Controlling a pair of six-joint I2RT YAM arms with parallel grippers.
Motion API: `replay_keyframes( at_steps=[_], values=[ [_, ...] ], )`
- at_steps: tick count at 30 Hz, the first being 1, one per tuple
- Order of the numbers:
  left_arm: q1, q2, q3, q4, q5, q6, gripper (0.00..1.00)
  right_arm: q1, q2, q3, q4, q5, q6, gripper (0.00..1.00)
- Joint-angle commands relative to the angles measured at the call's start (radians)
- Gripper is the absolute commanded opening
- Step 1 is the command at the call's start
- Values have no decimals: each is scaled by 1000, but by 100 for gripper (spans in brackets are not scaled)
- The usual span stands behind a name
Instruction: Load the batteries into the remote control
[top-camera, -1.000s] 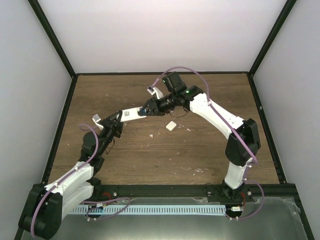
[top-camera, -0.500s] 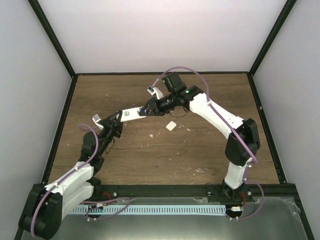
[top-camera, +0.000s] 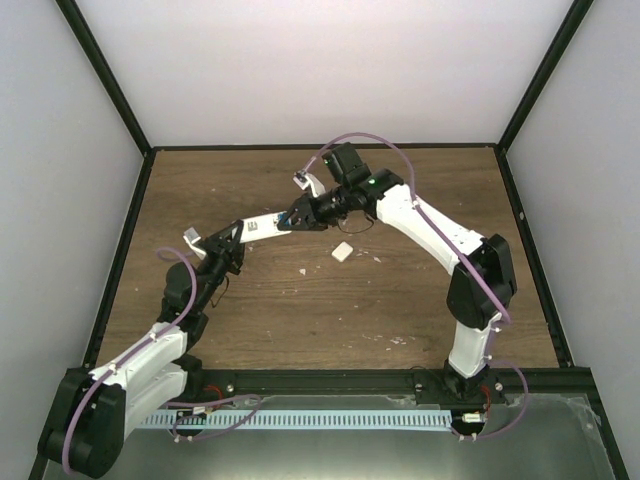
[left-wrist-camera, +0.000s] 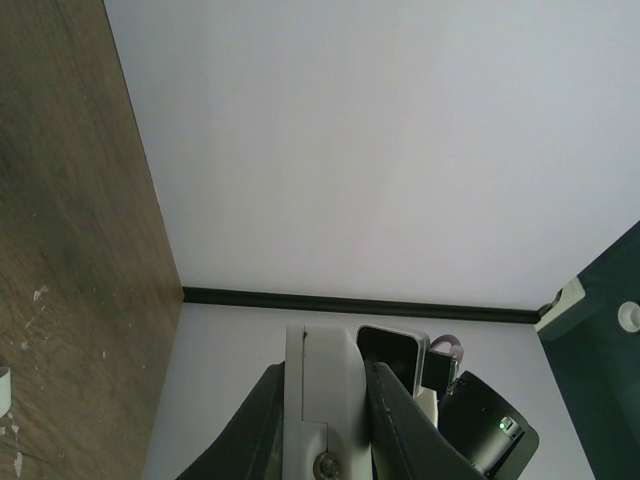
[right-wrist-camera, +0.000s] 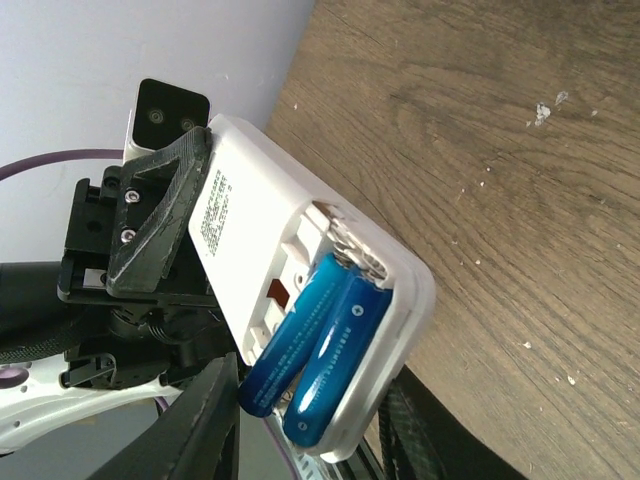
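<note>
Two batteries (right-wrist-camera: 300, 335); one remote (right-wrist-camera: 255, 225); one cover (top-camera: 342, 252)

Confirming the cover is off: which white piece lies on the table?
The small square cover, lying alone on the table. The longer remote control is held up in the left gripper.

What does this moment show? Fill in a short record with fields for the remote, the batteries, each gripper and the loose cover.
remote control: held above the table, battery compartment open
batteries: two blue cells side by side in the compartment
left gripper: shut on the remote control
right gripper: fingers flank the battery end; grip unclear
cover piece: lying on the table, apart from the remote control
</note>
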Motion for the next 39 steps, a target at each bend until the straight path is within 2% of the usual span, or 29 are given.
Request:
replay_keyframes(
  at_steps=[1,18,31,39],
  values=[
    [-4,2,27,18,32,3,0,21,11,63,21,-24,2,29],
    [-4,17,23,46,41,-1,0,21,27,78,30,-24,1,25],
    [-4,14,32,58,51,44,0,21,37,72,54,-59,12,17],
    [-4,4,40,41,61,96,0,10,14,71,70,-82,38,28]
  ],
)
